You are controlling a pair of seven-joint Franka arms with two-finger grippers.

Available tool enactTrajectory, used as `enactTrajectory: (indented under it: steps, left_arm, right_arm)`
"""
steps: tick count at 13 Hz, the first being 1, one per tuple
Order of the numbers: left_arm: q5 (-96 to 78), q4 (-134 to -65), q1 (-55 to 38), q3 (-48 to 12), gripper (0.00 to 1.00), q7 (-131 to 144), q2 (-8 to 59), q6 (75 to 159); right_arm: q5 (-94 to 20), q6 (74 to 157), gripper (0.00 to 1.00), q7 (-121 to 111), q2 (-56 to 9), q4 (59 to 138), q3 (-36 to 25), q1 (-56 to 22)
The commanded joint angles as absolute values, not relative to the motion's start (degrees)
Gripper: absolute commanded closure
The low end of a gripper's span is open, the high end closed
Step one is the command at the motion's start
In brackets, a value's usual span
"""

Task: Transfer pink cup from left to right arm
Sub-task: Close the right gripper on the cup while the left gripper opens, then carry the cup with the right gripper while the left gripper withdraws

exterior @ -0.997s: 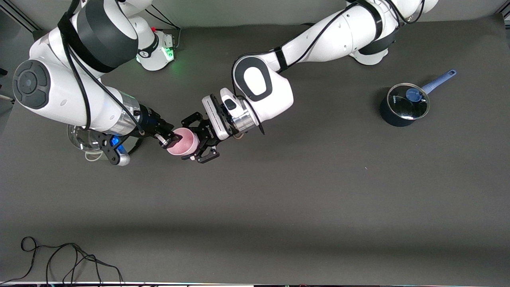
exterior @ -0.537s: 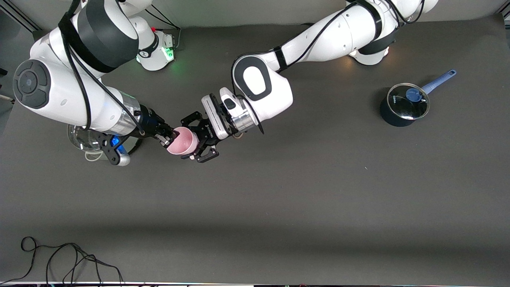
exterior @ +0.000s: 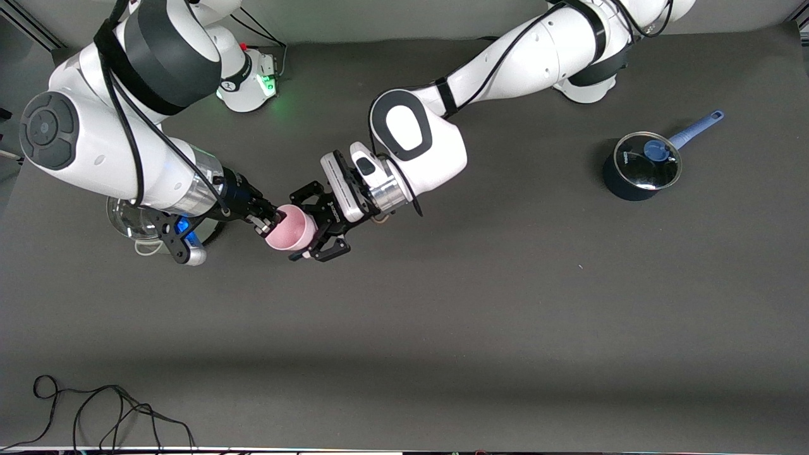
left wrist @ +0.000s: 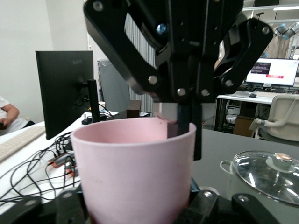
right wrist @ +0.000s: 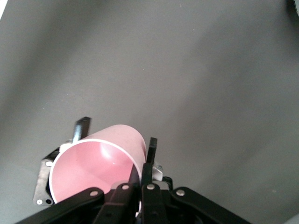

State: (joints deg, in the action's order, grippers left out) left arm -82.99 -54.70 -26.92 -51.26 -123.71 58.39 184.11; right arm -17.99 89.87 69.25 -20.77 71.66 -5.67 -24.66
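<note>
The pink cup (exterior: 289, 231) is up in the air over the table, upright with its mouth facing up. My right gripper (exterior: 270, 221) is shut on the cup's rim, one finger inside and one outside, as the right wrist view (right wrist: 140, 177) shows. My left gripper (exterior: 303, 222) is open, its fingers (right wrist: 152, 145) standing on either side of the cup's base with a small gap. In the left wrist view the cup (left wrist: 135, 168) fills the space between my left gripper's (left wrist: 138, 207) fingers, with the right gripper above it pinching the rim.
A glass-lidded pot (exterior: 136, 221) sits under the right arm's wrist and also shows in the left wrist view (left wrist: 266, 172). A dark blue lidded saucepan (exterior: 641, 166) stands toward the left arm's base. A black cable (exterior: 95, 411) lies near the front edge.
The left gripper has opened slightly wider around the cup. The right gripper has closed on the rim and the cup has barely moved.
</note>
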Motion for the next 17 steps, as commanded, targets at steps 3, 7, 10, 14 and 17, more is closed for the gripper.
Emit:
enactTrajectory:
  steps: [3, 7, 10, 14, 17]
  left_arm:
    - [-82.1, -53.8, -28.1, -49.0, 0.0, -122.3, 57.3, 185.9]
    - [-75.5, -55.6, -24.4, -46.2, 0.0, -122.4, 57.1, 182.0]
    - [-69.0, -62.2, -16.4, -46.1, 0.0, -122.4, 56.3, 171.3]
    - [-54.7, -75.6, -1.1, -46.1, 0.0, -122.3, 52.0, 153.1]
    - [-40.0, -78.8, 8.8, -45.9, 0.0, -122.1, 51.2, 137.4]
  right_arm:
    - [-13.5, 90.1, 1.0, 70.0, -22.6, 66.6, -6.0, -24.7]
    - [-4.9, 94.9, 1.0, 66.3, -23.6, 65.3, -6.7, -24.1]
    - [-3.8, 95.2, 1.0, 55.4, -23.4, 65.2, -7.2, -18.2]
    - [-3.4, 94.2, 1.0, 29.3, -22.6, 65.3, -7.3, -7.9]
    - [-3.3, 91.1, 1.0, 8.6, -21.8, 65.4, -7.4, -1.0]
